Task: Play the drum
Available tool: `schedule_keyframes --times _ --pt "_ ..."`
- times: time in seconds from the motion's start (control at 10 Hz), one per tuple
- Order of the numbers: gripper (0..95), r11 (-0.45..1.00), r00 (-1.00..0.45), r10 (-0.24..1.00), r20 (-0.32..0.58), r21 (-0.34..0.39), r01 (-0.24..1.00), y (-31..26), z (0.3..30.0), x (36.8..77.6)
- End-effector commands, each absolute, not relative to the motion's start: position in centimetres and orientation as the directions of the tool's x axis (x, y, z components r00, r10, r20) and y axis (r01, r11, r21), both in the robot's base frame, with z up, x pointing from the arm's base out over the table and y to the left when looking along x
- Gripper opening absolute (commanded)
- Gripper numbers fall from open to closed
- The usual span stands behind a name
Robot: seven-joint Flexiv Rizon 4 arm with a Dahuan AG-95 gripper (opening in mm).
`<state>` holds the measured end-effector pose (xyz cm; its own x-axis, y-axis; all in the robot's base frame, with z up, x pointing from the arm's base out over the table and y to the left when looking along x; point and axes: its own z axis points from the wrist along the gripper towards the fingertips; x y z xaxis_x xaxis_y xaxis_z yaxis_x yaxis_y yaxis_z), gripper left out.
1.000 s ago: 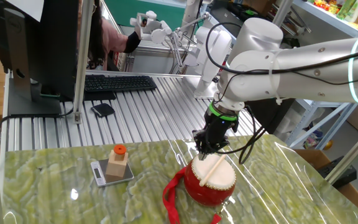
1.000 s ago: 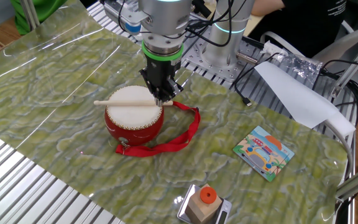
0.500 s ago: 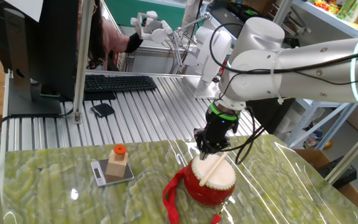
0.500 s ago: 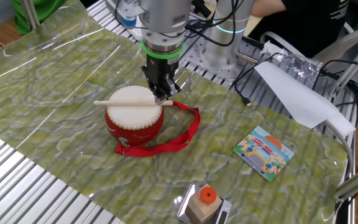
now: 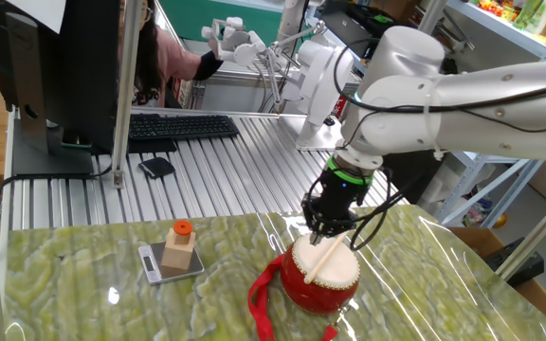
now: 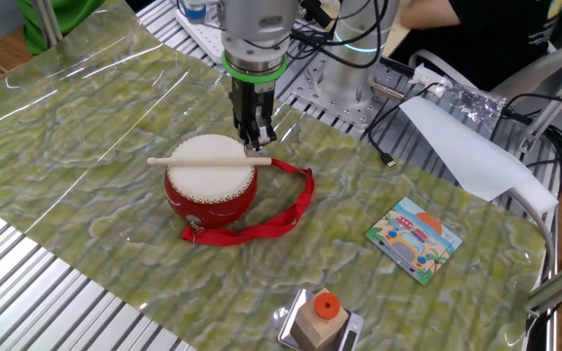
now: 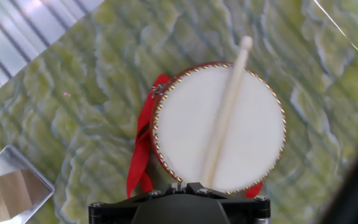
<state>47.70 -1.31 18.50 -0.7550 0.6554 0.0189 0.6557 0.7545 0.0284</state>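
A: Which step is this?

B: Hovering, I'd judge. The gripper (image 6: 254, 142) is empty, near a wooden drumstick (image 7: 225, 115) lying across the skin of the drum (image 6: 211, 182).

A: Next?

B: Probably gripping the stick and striking. The drum sits mid-counter (image 6: 86, 127), just below the gripper.

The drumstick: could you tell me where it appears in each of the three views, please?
One fixed view: drumstick slants across the drum, lower centre-right.
The other fixed view: lies level across the drumhead, left of centre.
Hand view: runs diagonally over the skin, centre.
Shared landmark: the red ribbon.
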Motion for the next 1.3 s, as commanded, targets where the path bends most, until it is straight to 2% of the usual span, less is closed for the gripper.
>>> schedule_keyframes --times 0.1,0.6,1.2,1.3 --pt "0.0 0.742 -0.743 0.669 0.023 0.037 0.669 -1.69 18.64 47.08" --pt "0.0 0.71 -0.712 0.702 0.029 0.05 0.702 -1.7 18.56 47.01" --pt "0.0 0.744 -0.746 0.665 0.026 0.06 0.665 -1.68 18.51 47.01" --pt "0.0 0.745 -0.749 0.661 0.048 0.08 0.663 -1.67 18.5 47.01"
